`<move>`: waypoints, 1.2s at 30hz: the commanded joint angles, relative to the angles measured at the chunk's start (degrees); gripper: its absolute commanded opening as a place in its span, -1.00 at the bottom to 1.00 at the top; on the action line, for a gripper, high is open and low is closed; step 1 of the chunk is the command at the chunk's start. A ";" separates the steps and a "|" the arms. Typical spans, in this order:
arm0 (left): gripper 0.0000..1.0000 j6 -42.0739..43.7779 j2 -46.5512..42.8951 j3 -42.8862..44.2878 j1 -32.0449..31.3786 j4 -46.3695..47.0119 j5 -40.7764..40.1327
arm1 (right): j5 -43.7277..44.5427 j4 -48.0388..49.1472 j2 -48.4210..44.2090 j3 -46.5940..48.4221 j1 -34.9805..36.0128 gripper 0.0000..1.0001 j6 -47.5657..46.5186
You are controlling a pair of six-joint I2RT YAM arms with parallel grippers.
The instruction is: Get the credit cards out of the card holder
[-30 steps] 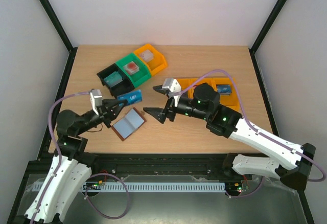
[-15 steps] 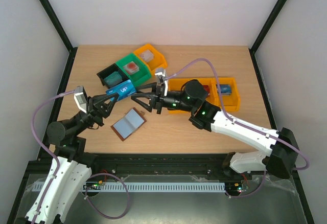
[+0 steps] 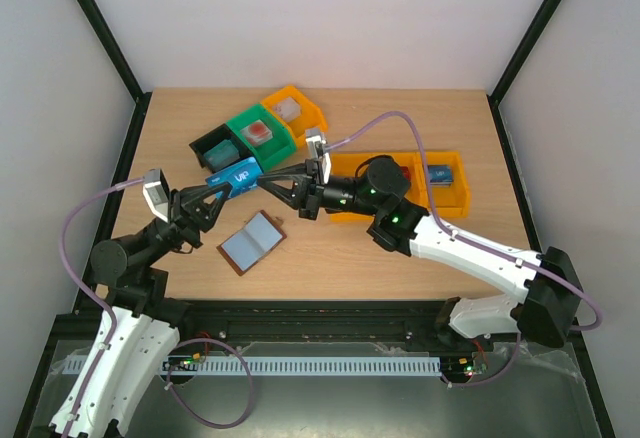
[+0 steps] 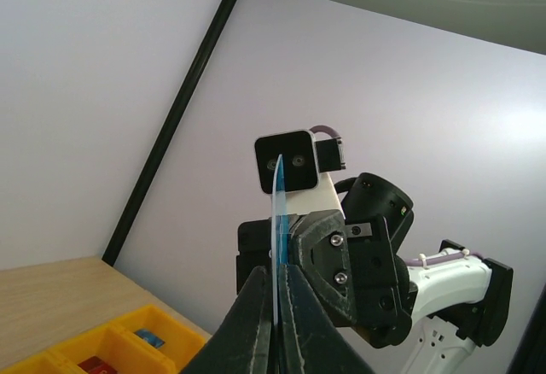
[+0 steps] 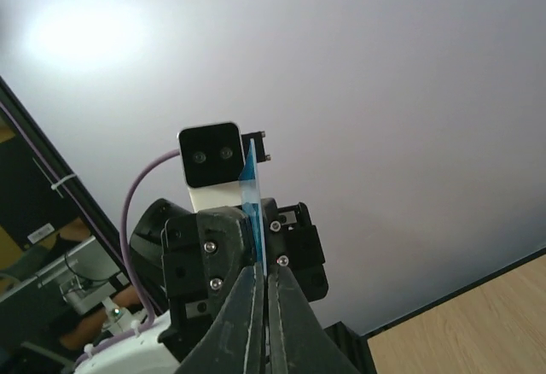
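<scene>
Blue plastic shows where one credit card point(image 3: 234, 175) is held in the air, already out of the card holder point(image 3: 252, 241), which lies open on the bench point(image 3: 400, 258) just below. The card is pinched from opposite ends, with the left pincer point(image 3: 224, 189) and right pincer point(image 3: 262, 180) each closed on it, and it is seen edge-on in both wrist views. Whether more cards remain inside cannot be told.
</scene>
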 commanded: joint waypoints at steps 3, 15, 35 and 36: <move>-0.95 0.58 -0.24 -0.23 0.08 0.08 0.26 | 1.38 3.07 -1.33 0.18 -0.05 -0.97 -0.61; 0.99 4.51 -5.44 -6.56 3.94 -35.37 -34.21 | 31.96 -62.89 -5.19 16.14 -34.97 -0.97 -22.89; 0.99 3.70 -13.57 -15.77 6.89 -40.05 -34.76 | 3.61 -68.29 16.12 9.11 -67.87 -0.97 -32.48; 0.99 3.71 -13.53 -15.77 7.13 -40.11 -34.75 | 3.18 -68.16 16.41 8.88 -67.85 -0.97 -32.66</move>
